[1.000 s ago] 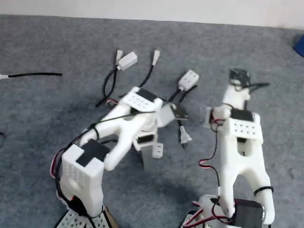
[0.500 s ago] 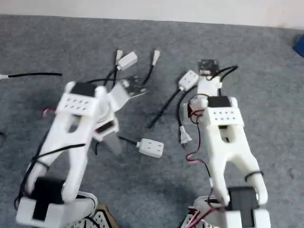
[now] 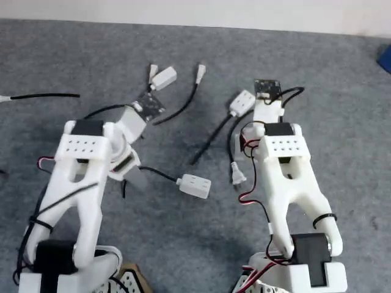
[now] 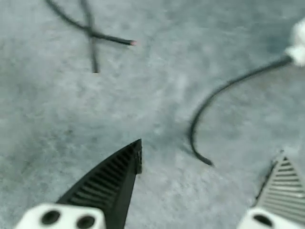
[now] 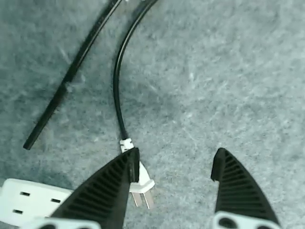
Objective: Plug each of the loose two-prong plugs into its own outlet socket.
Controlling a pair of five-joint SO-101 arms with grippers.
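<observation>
Plainly, the right gripper (image 5: 177, 151) is partly open and holds nothing. Its two fingers hang over the grey carpet (image 5: 228, 71). A two-prong plug (image 5: 139, 187) lies flat on the carpet just beside the tip of one finger, its prongs bare and not pinched. I cannot tell whether that finger touches it. The plug's black lead (image 5: 116, 86) curves away across the carpet.

Seen from the high view, this plug lies at about nine o'clock from the right arm, close to it. An outlet block (image 3: 194, 185) rests at nine o'clock from the plug, near but apart, with its slots facing up. A second outlet block (image 3: 242, 102) sits at twelve o'clock from the plug, well apart. A third outlet block (image 3: 163, 78) lies farther off at about eleven o'clock, and a second plug (image 3: 200, 73) lies near it at three o'clock. No plug is seated in any socket.

The left gripper (image 4: 210, 147) is open wider and also empty, above carpet where a black cable (image 4: 209, 105) bends. The left arm stands at nine o'clock from the first outlet block.
</observation>
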